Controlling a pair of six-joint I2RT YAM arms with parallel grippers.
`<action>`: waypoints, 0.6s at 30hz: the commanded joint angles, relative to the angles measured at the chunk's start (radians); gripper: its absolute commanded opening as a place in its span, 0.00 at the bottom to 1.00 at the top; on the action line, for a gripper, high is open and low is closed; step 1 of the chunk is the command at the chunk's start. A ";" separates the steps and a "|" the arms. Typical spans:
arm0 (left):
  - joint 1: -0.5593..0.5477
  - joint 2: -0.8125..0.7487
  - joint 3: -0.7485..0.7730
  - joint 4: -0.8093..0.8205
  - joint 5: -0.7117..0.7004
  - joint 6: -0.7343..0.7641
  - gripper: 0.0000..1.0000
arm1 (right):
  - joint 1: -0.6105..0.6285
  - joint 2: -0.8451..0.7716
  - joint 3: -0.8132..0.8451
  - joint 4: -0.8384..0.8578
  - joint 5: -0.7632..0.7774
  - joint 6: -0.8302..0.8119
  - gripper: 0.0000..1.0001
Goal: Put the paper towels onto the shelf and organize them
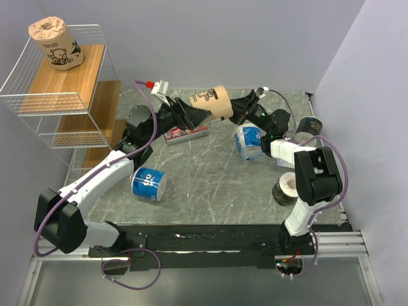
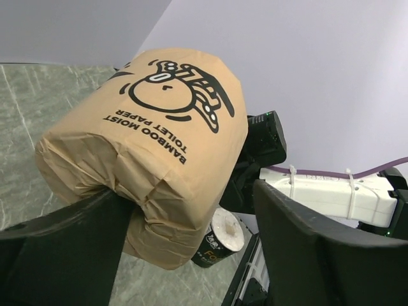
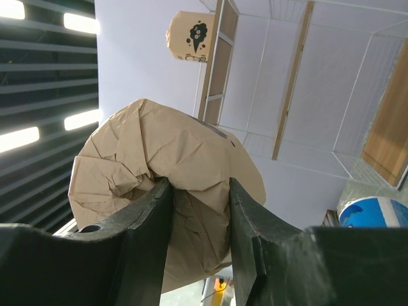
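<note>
The shelf (image 1: 89, 70) stands at the far left of the desk (image 1: 210, 185), with one brown roll (image 1: 56, 43) already on its top board. The second brown roll (image 1: 213, 101) hangs in the air over the desk's far middle, well apart from the shelf, between my two arms. My right pincer (image 3: 197, 188) is clenched on its crumpled end only. My left pincer (image 2: 191, 197) stands open at its other end, one jaw poking into the hollow there, the other apart. Risk, in my judgement: if the right lets go before the left clamps, the roll drops. The thin wrapper hold may also slip or tear.
</note>
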 commanded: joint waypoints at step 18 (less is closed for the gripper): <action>-0.018 -0.094 0.073 -0.064 0.004 0.133 0.35 | 0.004 -0.069 -0.065 0.391 -0.030 -0.081 0.62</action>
